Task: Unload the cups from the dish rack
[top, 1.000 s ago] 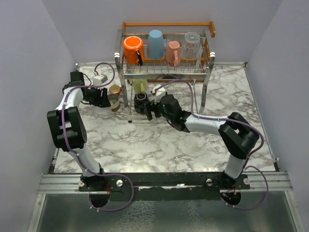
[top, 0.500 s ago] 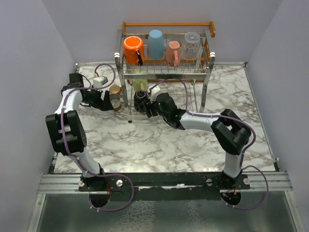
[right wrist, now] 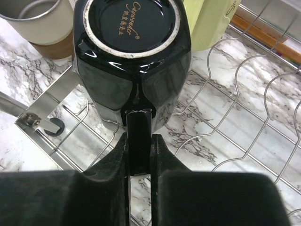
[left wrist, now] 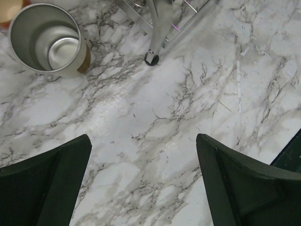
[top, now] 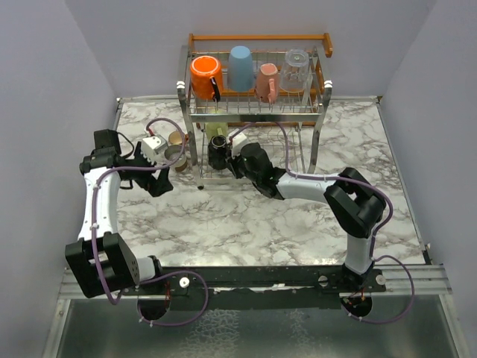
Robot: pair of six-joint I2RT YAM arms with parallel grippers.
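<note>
**On the Lower Tier, a Black Mug Held by Its Handle**

Under the dish rack's (top: 253, 46) top shelf, the right gripper (right wrist: 139, 141) was clamped on the handle of the black mug (right wrist: 134, 52). The mug sat base-up on the lower wires beside one pale yellow cup (right wrist: 209, 23). Four cups lined the upper tier: an orange mug (top: 203, 74), a light blue cup (top: 240, 67), a pink mug (top: 267, 82) and a clear glass (top: 296, 69). Two more, a steel-lined cup (left wrist: 47, 40) and a tan cup (top: 177, 138), stood on the marble table (top: 246, 224) left of a rack leg (left wrist: 157, 28). The left gripper (left wrist: 143, 155) hung wide apart over the marble, holding nothing. Pale walls (top: 45, 89) enclosed three sides.
</note>
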